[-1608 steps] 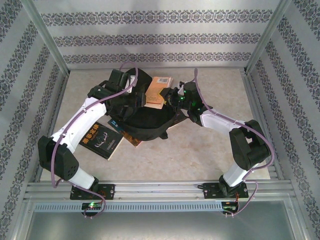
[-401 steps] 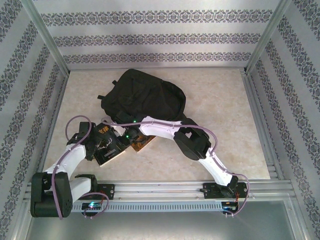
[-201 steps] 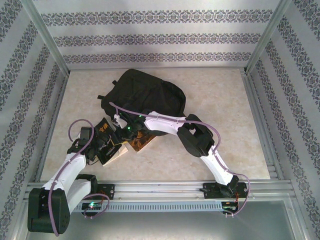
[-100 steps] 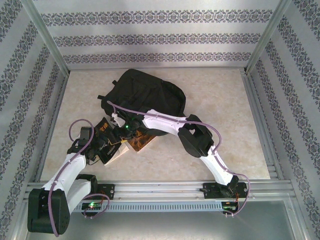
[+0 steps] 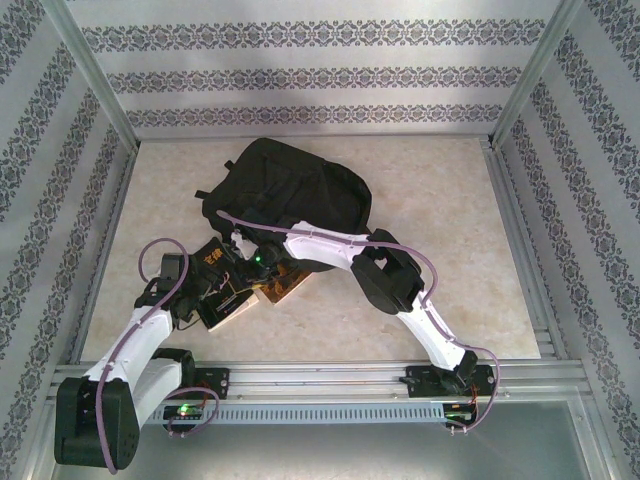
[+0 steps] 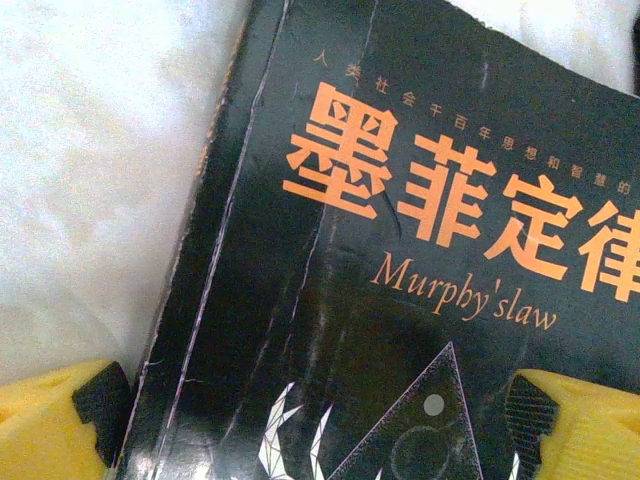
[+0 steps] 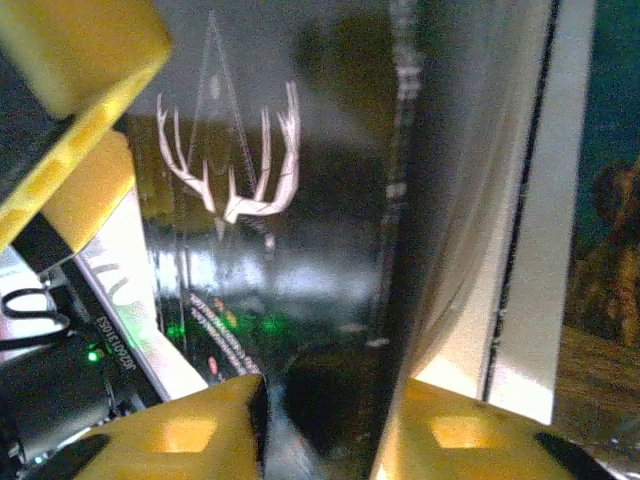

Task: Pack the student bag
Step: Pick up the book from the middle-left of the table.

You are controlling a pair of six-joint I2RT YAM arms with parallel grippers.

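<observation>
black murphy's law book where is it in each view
Top external: black book lower left of centre, just below the student bag.
Left wrist: cover across centre and right, orange title upper right.
Right wrist: cover centre-left, page edges at right.
Shared landmark: white antler drawing, both wrist views.

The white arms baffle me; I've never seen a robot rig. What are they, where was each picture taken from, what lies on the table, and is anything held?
They are two robot arms, each ending in a two-finger gripper. One picture looks down from overhead; the other two come from cameras on the wrists. On the table lie a backpack, a black book and a brown book. The left gripper is open over the black book. The right gripper straddles that book's edge; whether it grips, I cannot tell.
</observation>
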